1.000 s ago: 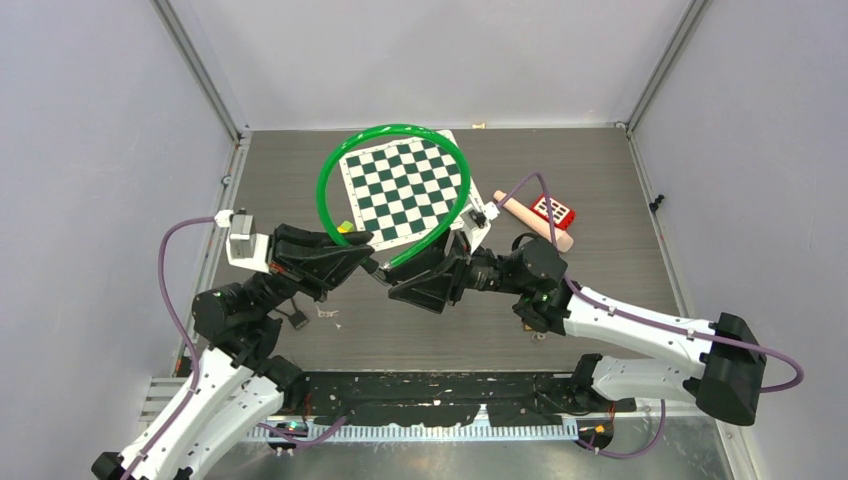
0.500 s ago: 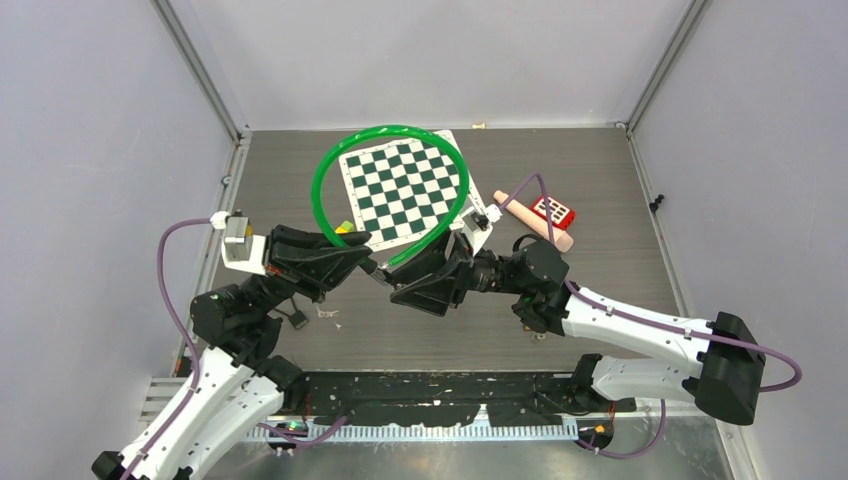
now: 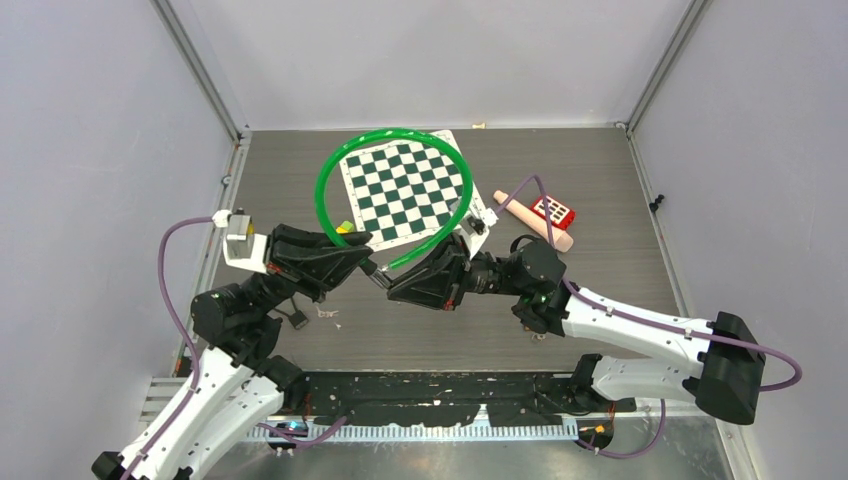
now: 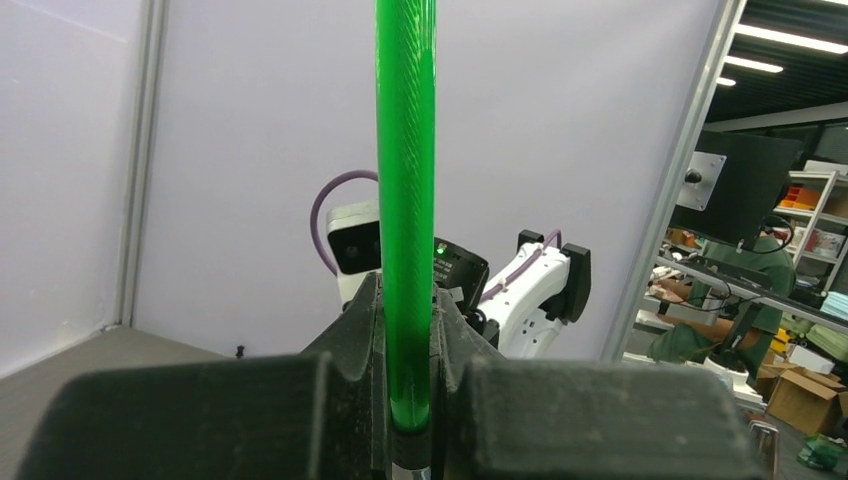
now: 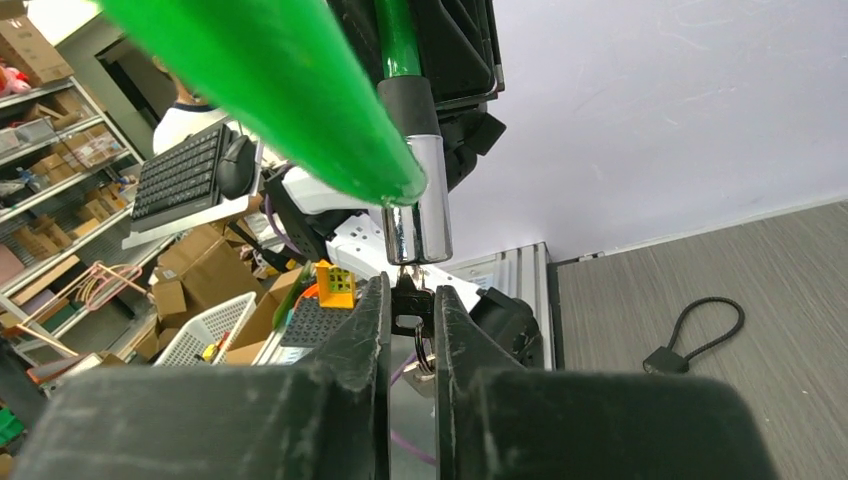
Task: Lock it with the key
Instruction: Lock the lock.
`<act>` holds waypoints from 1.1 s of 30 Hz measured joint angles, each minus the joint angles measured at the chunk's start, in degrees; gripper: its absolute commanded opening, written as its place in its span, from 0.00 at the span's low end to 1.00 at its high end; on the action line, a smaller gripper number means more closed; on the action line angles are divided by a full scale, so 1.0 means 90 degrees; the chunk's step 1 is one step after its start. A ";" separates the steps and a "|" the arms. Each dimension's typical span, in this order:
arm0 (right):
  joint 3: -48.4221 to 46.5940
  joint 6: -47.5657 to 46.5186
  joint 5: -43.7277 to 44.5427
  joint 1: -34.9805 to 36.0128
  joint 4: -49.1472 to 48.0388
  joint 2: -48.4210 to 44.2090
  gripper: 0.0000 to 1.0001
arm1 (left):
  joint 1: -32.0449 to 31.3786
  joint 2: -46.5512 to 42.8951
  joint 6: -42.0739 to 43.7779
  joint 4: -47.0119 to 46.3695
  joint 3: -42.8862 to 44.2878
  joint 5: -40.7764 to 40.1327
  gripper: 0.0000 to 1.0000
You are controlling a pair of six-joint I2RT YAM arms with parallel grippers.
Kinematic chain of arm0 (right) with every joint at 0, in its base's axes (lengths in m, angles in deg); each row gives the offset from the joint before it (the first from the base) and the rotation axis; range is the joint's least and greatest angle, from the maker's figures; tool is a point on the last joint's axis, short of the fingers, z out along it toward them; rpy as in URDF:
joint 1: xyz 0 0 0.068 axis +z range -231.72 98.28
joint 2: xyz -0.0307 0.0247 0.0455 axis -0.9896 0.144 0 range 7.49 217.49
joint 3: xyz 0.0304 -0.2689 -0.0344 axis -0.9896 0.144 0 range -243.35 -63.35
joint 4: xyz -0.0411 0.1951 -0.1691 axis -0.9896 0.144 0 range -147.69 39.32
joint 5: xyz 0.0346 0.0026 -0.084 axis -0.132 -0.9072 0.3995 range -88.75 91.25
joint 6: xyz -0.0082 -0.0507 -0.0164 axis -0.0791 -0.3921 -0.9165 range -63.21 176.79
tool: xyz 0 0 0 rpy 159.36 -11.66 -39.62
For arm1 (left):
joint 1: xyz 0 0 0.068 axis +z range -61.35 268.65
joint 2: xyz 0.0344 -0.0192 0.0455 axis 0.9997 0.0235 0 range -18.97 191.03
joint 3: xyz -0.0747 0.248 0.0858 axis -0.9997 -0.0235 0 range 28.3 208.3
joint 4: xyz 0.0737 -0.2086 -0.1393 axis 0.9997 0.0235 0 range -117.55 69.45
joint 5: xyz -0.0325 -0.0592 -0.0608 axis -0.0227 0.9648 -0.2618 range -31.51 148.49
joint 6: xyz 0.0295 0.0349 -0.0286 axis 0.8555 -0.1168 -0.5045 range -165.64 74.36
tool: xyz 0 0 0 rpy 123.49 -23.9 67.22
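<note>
A green cable lock (image 3: pixel 330 172) loops above the table in the top view. My left gripper (image 3: pixel 365 262) is shut on the cable's end (image 4: pixel 406 330), just above its black collar. In the right wrist view the silver lock cylinder (image 5: pixel 417 215) hangs below that collar. A black-headed key (image 5: pixel 408 305) sits in the cylinder's lower end, with a key ring under it. My right gripper (image 5: pixel 408 310) is shut on the key's head, and it meets the left gripper tip to tip in the top view (image 3: pixel 392 287).
A green and white chessboard (image 3: pixel 403 190) lies at the back centre under the loop. A beige stick (image 3: pixel 532 220) and a small red block (image 3: pixel 553 211) lie to its right. A small black cable loop (image 5: pixel 696 336) lies on the table.
The right gripper has closed on the key. The green loop has swayed a little. The left arm holds its place.
</note>
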 measured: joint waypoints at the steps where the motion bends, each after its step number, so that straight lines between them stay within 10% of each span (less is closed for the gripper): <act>1: -0.0007 -0.0056 0.0027 0.0007 0.0066 0.0000 0.06 | 0.0002 -0.0002 0.0000 0.0056 0.0000 -0.0029 0.00; 25: -0.0294 -0.1683 0.3920 0.1005 0.1887 -0.0032 0.05 | 0.0007 -0.0403 0.0641 0.1656 -0.0202 -0.1727 0.00; 33: -0.0291 -0.1588 0.4228 0.1008 0.1892 0.0029 0.19 | 0.0007 -0.0408 0.0704 0.1673 -0.0257 -0.1838 0.00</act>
